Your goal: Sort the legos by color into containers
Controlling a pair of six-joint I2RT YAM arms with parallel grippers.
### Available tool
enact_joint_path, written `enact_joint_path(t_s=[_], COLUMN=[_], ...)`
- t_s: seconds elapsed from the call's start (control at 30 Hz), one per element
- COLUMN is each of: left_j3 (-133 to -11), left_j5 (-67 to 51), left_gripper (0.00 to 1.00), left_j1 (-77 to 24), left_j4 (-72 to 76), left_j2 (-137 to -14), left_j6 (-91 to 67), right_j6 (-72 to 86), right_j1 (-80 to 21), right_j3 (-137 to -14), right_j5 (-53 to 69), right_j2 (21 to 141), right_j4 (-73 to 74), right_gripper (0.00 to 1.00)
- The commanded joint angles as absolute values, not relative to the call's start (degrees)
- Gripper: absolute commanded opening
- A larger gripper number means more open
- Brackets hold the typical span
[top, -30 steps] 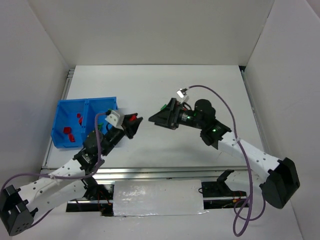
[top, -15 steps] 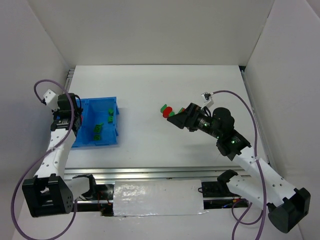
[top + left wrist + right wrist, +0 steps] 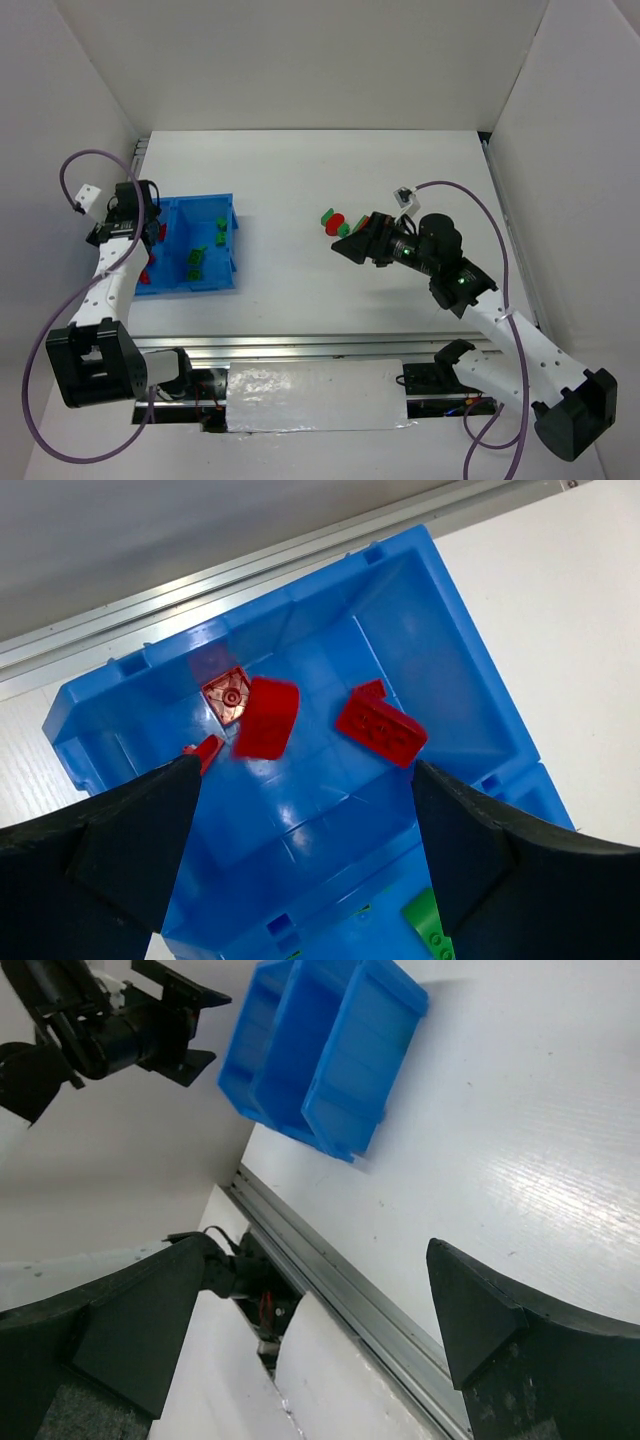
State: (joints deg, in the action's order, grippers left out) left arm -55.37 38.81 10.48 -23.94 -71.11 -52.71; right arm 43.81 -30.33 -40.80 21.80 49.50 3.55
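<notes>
The left wrist view alone looks down into the bin's (image 3: 470, 710) left compartment (image 3: 330, 810). Red legos (image 3: 380, 728) lie on its bottom, while another, blurred, is still falling. The left hand (image 3: 305, 770) gapes wide above them, grasping nothing. A green brick (image 3: 428, 932) peeks in at the lower edge. The top view adds green legos (image 3: 195, 260) in the right compartment (image 3: 210, 278). It also shows a small red-and-green cluster (image 3: 335, 222) loose on the counter (image 3: 400, 170), just beside the right hand (image 3: 345, 245), likewise released and empty.
</notes>
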Motion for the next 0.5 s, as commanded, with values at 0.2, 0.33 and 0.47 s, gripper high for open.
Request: enact_joint_path(t_s=[0.2,0.33,0.47], left_j3=[-56.7,-52.5,-48.8], left_j5=[18.9,3.7,1.0], left_gripper=[1.0,1.0,0.99], left_j1=[10.1,6.4,0.5], left_j4=[-19.3,-17.0,-20.7], left_j2=[-61.6,-52.7,-46.4], left_j6=[-43.3,-35.8,-29.5], right_j6=[40.1,42.4,45.3], right_j1=[-30.1,-28.5,-26.5], right_j3=[-47.9,-54.1,-65.3], right_j5=[-4.8,-15.6,-20.6], right_j2=[60.1,71.2,83.5], right_j4=[16.2,22.1,27.0], right_gripper=[1.0,1.0,1.0])
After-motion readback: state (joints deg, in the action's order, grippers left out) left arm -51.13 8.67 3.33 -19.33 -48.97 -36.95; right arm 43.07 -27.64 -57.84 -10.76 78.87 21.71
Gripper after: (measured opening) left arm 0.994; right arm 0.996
